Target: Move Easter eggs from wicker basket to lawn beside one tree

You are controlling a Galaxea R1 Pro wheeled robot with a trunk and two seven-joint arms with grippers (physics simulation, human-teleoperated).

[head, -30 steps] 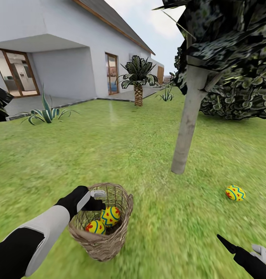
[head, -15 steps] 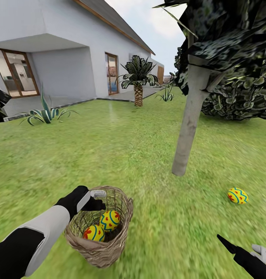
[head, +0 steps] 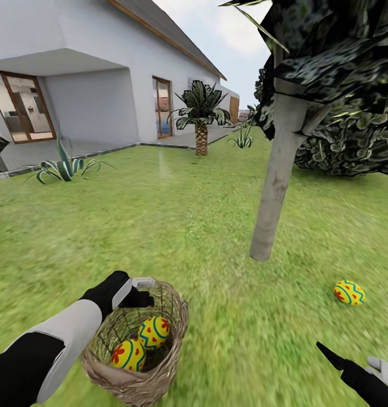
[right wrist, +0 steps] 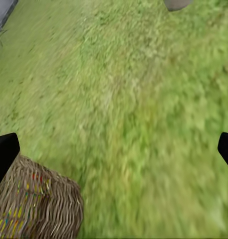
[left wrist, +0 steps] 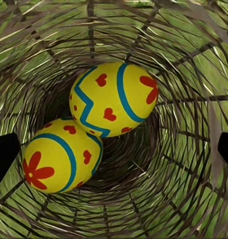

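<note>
1. Lawn [head: 177, 209]: mottled green grass spreads from the near edge of the head view up to the white house [head: 92, 85] and its paved strip at the far side; a short palm [head: 201, 116] stands at the far edge by the paving, and a spiky striped plant [head: 64, 164] sits near the far left edge.
2. Tree [head: 273, 192]: a pale grey trunk rises slightly tilted from the grass right of centre; its dark angular crown overhangs the upper right; a dense shrub [head: 346, 147] lies behind it.
3. Wicker basket [head: 132, 376]: it rests on the lawn at the near left, tipped so that its mouth faces up towards the head camera; its woven side also shows in the right wrist view [right wrist: 36, 206].
4. Left gripper [head: 142, 291]: it hangs at the basket's far rim, pointing into the mouth; in the left wrist view the two dark fingertips [left wrist: 5, 157] stand wide apart at either side, so the jaws are spread and grip nothing.
5. Right gripper [head: 380, 370]: it hovers over bare grass at the near right corner; in the right wrist view its fingertips [right wrist: 4, 152] sit far apart, jaws parted and empty.
6. Easter eggs: two lie touching in the basket's bottom, each with red hearts [left wrist: 114, 99] and a red flower [left wrist: 61, 159]; the third egg [head: 349, 292] lies on the grass near the tree's foot, to its right.
</note>
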